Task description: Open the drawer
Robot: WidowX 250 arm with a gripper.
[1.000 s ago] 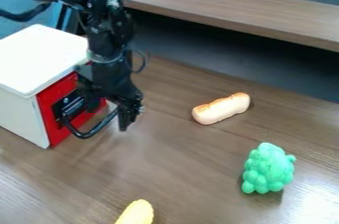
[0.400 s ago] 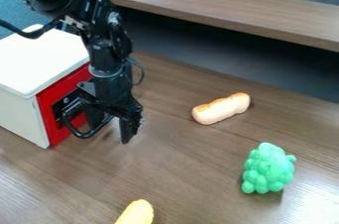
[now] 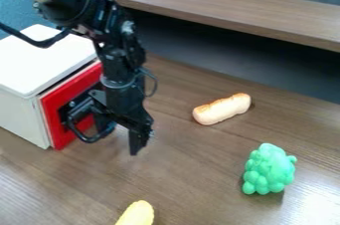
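Camera view: red drawer [image 3: 53, 122] ajar, gripper [image 3: 120, 141] at handle [image 3: 81, 136]

Layout, viewed remotely: on the tabletop [image 3: 199, 169], I am seeing the cabinet [image 3: 20, 109] standing left, its drawer [image 3: 54, 129] facing right. The toy bread roll [image 3: 222, 109] is lying right of it; the toy grape bunch [image 3: 269, 169] is sitting farther right, nearer me. The toy corn [image 3: 137, 214] is lying foremost, between cabinet and grape bunch. A ledge [image 3: 232, 10] is running behind.
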